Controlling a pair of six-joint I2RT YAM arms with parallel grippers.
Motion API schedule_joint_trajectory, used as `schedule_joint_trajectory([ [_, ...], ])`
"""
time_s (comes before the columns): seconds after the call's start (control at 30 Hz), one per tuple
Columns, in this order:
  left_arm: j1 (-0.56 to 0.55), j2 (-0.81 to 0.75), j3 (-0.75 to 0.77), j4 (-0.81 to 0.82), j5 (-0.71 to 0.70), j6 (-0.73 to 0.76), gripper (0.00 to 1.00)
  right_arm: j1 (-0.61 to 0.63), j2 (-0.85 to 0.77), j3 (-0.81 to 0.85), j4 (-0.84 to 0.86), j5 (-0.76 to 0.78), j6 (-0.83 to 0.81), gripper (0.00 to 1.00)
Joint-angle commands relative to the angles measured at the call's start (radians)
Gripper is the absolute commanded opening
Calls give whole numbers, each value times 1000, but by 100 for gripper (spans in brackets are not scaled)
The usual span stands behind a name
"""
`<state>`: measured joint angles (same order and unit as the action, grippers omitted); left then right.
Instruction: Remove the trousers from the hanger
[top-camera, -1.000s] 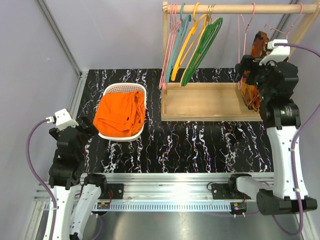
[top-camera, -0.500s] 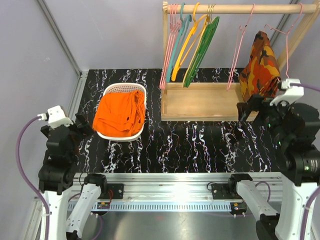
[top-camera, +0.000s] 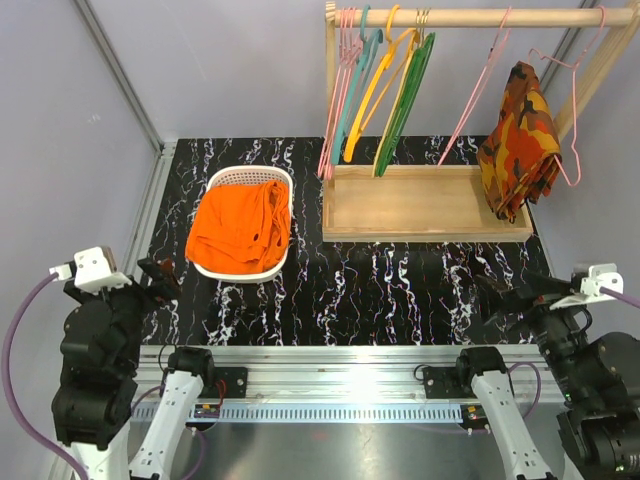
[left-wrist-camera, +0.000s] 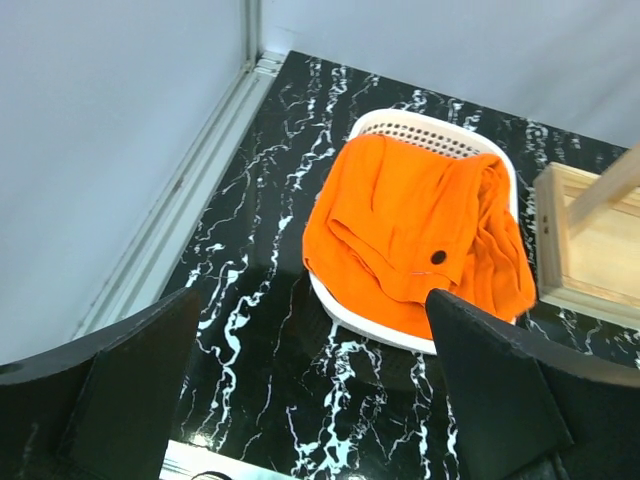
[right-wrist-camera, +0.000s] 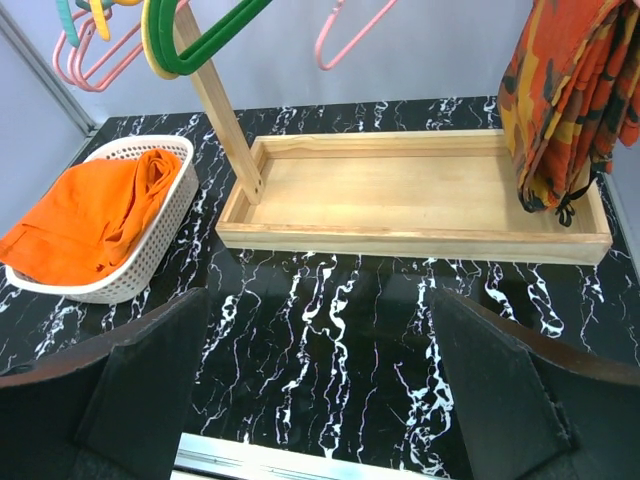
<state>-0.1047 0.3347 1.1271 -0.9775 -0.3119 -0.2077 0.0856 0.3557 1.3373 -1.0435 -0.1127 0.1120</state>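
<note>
- This is a robotics lab test cell, not a home or a shop.
- Plain grey panel walls set in bare aluminium framing close in the space.
- Two white robot arms, the left arm and the right arm, are bolted to a metal rail at the near edge of the worktop. Purple cables loop from them.
- The black marbled worktop carries staged props: a small wooden rack of coloured hangers, and a white basket holding an orange garment.

My arms are white shells over black joints — a purple cable leaves each wrist by a white camera block. My claw fingers are black.
</note>
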Motion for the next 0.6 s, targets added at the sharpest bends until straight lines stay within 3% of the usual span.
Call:
schedule_joint_trajectory([
  [0.0,3,-54,-7,13,83,11,99,16,-6,-36,26,42,11,100],
  [0.2,3,-126,-62,39,83,10,99,16,-3,-93,63,59,14,99],
  [0.57,3,-125,-89,51,80,11,99,16,95,-118,88,50,12,99],
])
